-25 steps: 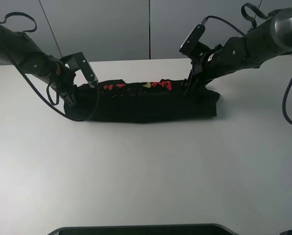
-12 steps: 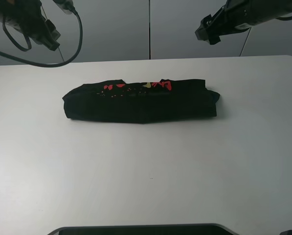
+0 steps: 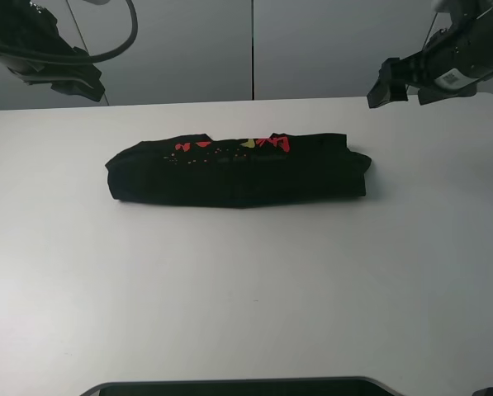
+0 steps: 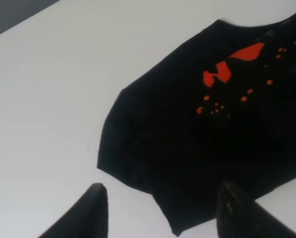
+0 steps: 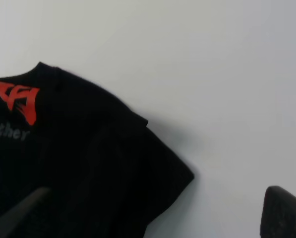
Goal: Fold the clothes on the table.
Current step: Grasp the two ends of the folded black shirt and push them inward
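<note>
Update: both arms are off the T-shirt (image 3: 238, 175) now. A second ago we had the left gripper (image 4: 162, 206) and right gripper (image 5: 152, 213) down on the two ends of the band. They've since lifted and pulled back toward the far corners, and the right one has swung further outward in the last half second. Both are released: fingers (image 4: 90, 210) spread wide in the wrist views, nothing between them. The T-shirt didn't shift on release. It lies flat as a long narrow band across the far-middle of the desk (image 3: 246, 289), red print (image 3: 229, 146) along its far edge, right end a bit bunched. We read the lengthwise fold as done and holding. The band's still long, so a crosswise fold likely remains, and that lumpy end may need a clean regrasp.
</note>
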You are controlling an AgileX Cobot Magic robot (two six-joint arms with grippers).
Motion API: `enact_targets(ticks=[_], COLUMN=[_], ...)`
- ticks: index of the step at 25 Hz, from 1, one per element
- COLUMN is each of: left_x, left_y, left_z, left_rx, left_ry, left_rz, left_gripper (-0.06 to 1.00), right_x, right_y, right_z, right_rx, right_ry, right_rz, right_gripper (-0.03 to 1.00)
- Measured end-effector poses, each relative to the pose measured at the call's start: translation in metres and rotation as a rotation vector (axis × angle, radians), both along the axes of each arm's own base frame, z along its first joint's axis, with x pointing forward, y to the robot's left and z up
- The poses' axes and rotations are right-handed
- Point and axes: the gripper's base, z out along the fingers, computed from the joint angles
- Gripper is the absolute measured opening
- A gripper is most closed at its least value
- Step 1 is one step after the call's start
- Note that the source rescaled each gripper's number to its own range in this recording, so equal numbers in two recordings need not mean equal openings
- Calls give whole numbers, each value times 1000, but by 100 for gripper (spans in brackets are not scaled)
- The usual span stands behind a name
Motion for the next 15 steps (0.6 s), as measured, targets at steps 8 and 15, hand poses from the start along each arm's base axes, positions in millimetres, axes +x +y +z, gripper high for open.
enact_targets(ticks=[8,15], left_x=[-1,-1], left_y=[-2,-2], left_z=[0,0], left_rx=[-17,-15], left_ry=[11,10], left_rz=[-11,-14], left_gripper=[63,63], right_x=[10,11], right_y=[4,6], right_z=[-72,-85], right_rx=[23,53], right_ry=[196,227], right_rz=[13,26], right_gripper=[89,89])
